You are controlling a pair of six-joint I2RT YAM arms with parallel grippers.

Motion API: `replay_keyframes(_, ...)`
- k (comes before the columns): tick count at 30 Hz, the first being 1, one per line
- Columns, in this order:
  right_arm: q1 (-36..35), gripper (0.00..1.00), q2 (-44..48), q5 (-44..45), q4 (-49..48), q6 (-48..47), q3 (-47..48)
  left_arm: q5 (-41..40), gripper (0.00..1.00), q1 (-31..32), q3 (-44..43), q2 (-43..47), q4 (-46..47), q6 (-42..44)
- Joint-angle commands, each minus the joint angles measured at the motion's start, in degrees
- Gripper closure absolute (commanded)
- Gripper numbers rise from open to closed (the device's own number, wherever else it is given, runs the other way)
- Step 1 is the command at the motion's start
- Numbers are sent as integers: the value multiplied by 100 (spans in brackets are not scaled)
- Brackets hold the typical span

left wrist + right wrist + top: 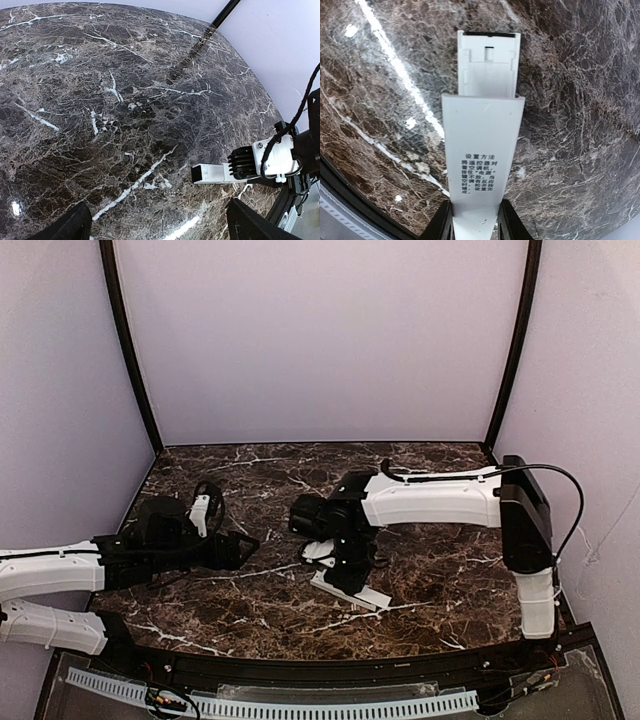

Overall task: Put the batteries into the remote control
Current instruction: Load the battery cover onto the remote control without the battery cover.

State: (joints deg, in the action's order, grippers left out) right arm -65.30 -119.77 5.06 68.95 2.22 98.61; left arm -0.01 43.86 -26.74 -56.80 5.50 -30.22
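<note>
The remote control (482, 150) is a slim white bar with black printed text on its near part. Its far end (487, 65) is a recessed, empty-looking section. My right gripper (475, 220) is shut on the bar's near end, one black finger on each side. From above, the remote control (352, 590) lies low on the marble, under the right gripper (345, 565). My left gripper (235, 545) stands open a short way to its left, with nothing between its fingers (70, 227). The left wrist view shows the remote control's dark open end (210, 173). No batteries are in view.
The dark marble table (440, 570) is boxed in by pale purple walls and black frame posts (130, 350). A black rail and a white perforated strip (330, 705) run along the near edge. The right arm (440, 502) stretches across from the right side.
</note>
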Motion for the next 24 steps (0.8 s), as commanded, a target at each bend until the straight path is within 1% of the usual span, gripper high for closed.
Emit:
replay_keyframes(1,119,81,155,39,-195,-196,-184,-12,5,-63,-23,-13,-16,86)
replay_keyframes(13,185,82,-117,-149,-266,-516,43,-16,5,-109,45,-26,0,55)
replay_keyframes(16,189,82,-173,-163,-284,-521,87,171,5,-133,46,-5,-12,68)
replay_keyframes(24,257,82,-286,-174,-343,-577,142,226,5,-192,29,20,-69,75)
